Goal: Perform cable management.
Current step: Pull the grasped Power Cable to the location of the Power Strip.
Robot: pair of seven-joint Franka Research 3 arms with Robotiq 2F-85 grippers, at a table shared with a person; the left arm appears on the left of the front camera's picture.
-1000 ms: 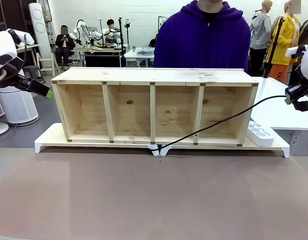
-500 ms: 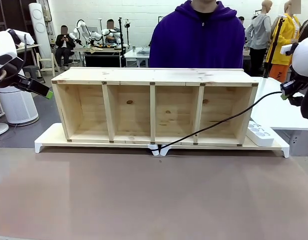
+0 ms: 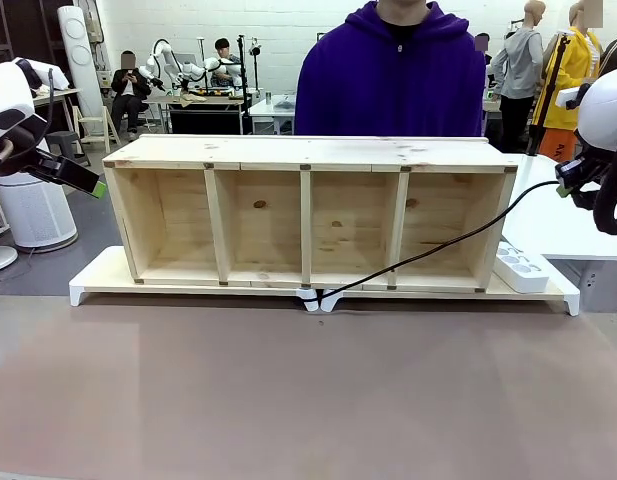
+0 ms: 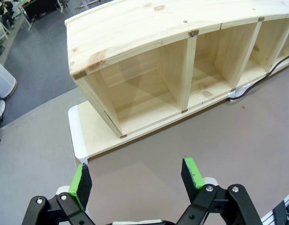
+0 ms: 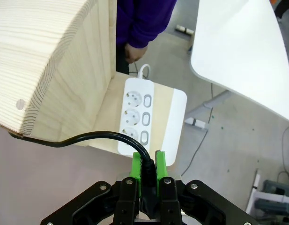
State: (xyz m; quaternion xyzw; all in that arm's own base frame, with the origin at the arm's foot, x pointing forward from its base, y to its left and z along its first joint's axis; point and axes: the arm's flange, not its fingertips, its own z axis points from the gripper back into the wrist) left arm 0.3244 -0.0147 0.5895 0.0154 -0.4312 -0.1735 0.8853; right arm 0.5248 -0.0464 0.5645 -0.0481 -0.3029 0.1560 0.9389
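Tabletop point(image 3: 288, 400) lies bare in the foreground. At its far side sits a pale wooden base board point(image 3: 93, 280) carrying a four-bay wooden shelf point(image 3: 308, 152).

The cable point(image 3: 438, 243) starts low at a small white piece point(image 3: 310, 296) by the middle of the board's front edge. It rises on a slant across the mouth of the rightmost bay and ends in the right jaws. These are closed on it, green pads point(image 5: 135, 164) pinching it from both sides, raised just off the shelf's right end. Beneath them a white power strip point(image 5: 137, 117) lies on the board's right end, and the three sockets seen there are empty. The left jaws stand wide apart, holding nothing, off the shelf's left end. Behind the shelf stands a person in a purple hoodie point(image 3: 393, 75).

The step in hand looks like routing: the cord is lifted and drawn fairly taut. The next move calls for leading it toward its resting place with a little slack, so the low end is not dragged from the white piece. The plug end is hidden inside the grip.
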